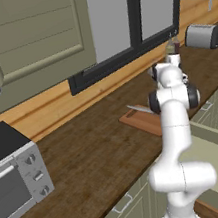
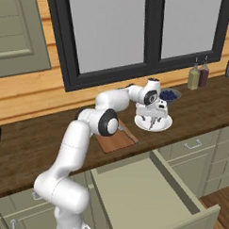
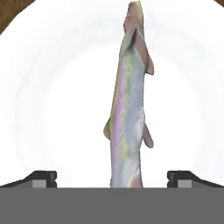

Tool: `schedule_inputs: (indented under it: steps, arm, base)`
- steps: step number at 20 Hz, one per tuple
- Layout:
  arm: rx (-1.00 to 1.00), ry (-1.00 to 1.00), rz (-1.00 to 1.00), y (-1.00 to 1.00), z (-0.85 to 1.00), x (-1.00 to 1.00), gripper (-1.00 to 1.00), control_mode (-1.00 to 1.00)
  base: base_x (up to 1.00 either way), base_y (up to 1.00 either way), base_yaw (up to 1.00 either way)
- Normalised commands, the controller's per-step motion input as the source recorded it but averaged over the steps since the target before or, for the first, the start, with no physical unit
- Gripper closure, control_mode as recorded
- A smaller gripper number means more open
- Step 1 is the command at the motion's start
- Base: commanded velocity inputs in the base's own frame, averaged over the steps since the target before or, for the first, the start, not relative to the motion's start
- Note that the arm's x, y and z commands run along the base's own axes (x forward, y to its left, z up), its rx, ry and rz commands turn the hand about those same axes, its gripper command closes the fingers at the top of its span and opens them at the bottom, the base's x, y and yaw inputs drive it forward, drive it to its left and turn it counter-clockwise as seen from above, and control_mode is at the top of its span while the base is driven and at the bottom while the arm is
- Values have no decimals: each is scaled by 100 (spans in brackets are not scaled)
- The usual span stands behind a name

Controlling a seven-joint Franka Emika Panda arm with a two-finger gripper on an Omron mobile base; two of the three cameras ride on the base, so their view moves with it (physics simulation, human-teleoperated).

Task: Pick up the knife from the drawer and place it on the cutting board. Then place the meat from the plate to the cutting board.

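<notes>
Meat here is a whole fish [image 3: 127, 109], silvery with a pink stripe, lying on the plate [image 3: 52, 96] straight ahead of the gripper [image 3: 112, 177]. In the hand view its long axis runs from between the two fingertips [image 3: 41, 178] up and away toward the far rim, so the body sits in the middle of the gap and crosswise to the direction in which the jaws close. The jaws stand wide, one tip well off to either side of the fish, and nothing is held.

From the right base view the gripper [image 2: 153, 115] hangs just above the plate [image 2: 164, 125], pointing down at it. The cutting board [image 2: 116, 141] lies beside the plate, back toward the arm's base, and the knife [image 1: 140, 109] already rests on it, blade showing at the board's [image 1: 143, 121] far edge in the left base view. The drawer [image 2: 138, 191] stands pulled out below the counter, its inside bare.

The knife step looks done; the step in hand is the grasp on the fish. The coming move seems to call for a straight descent and a close across the narrow body. The bowl of berries [image 2: 169, 94] sits just beyond the plate.
</notes>
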Motion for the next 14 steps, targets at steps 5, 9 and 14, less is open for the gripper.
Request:
schedule_inputs:
  steps: [5,9,14]
  arm:
    - [7,0,13,-4,-40,19,-100,-100]
    - [6,0,13,0,-40,18,-100,-100]
    - [3,0,11,7,-25,4,100,-100]
  base:
    - [0,0,0]
    - [0,0,0]
    - [0,0,0]
